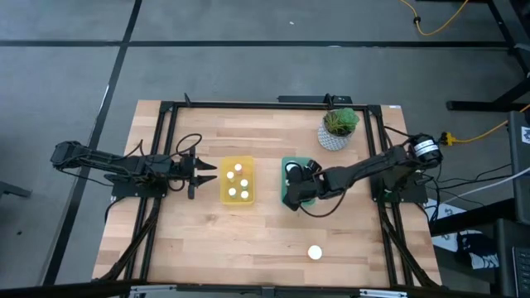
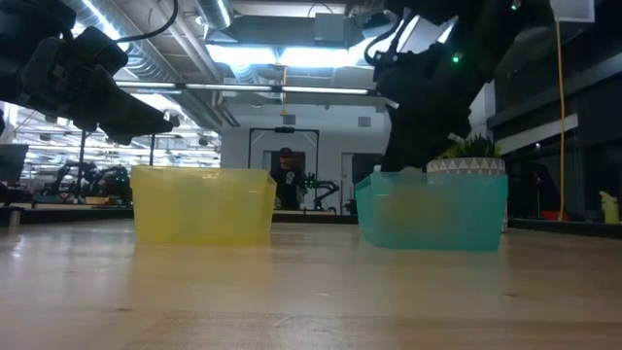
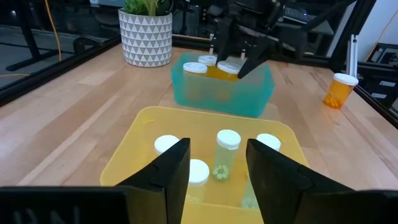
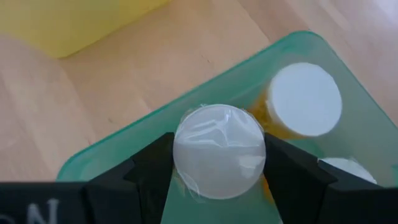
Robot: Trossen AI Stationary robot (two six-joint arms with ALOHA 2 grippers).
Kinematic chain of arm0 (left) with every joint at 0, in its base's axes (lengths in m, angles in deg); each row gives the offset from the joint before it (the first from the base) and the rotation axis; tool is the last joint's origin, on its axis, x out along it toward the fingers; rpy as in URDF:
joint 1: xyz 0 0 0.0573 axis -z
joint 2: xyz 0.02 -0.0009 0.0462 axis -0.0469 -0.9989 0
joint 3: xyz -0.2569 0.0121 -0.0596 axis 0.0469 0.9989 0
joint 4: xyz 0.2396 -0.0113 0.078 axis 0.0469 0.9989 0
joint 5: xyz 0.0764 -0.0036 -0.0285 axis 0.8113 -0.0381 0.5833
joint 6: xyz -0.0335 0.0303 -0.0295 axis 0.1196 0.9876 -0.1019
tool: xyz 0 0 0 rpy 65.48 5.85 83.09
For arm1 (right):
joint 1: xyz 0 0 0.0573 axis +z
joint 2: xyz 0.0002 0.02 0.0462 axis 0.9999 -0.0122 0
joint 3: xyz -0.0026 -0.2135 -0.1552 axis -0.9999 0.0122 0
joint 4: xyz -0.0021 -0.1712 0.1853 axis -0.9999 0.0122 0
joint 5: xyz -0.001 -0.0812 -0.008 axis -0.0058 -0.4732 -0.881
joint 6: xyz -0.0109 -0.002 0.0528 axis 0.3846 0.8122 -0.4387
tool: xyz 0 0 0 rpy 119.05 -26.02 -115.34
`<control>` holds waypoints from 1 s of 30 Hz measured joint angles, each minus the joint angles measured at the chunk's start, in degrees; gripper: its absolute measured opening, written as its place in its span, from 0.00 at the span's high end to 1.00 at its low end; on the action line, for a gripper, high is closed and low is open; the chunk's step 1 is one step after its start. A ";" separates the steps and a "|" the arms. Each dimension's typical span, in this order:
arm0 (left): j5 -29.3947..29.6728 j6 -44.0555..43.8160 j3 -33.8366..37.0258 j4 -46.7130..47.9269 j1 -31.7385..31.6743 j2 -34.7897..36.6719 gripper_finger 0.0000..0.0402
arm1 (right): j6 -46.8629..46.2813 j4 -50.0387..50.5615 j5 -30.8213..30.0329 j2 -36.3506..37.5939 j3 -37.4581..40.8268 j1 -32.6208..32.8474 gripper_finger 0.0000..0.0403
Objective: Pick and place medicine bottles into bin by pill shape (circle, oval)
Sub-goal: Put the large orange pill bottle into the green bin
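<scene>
Two bins sit side by side in the middle of the desk. The left bin holds five bottles. The plant pot stands behind the right bin. One bottle stands alone near the front edge.

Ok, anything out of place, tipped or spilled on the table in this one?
Nothing spilled or tipped. The one stray is an orange bottle standing alone near the table's front edge, outside both bins. Otherwise bottles sit upright in the yellow bin, and the right tool grips a capped bottle over the green bin.
</scene>
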 joint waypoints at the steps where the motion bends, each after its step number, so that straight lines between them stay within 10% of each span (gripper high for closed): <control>1: 0.02 0.00 -0.02 0.01 -0.02 0.00 0.63 | 0.46 -0.05 -0.02 0.06 0.00 0.00 0.42; 15: 0.02 0.00 -0.02 0.00 -0.02 0.00 0.63 | 0.60 1.11 -0.78 0.21 -0.80 0.00 0.36; 30: 0.00 0.00 -0.02 0.00 0.00 0.00 0.63 | -14.22 36.61 -3.92 0.39 -18.92 13.28 0.36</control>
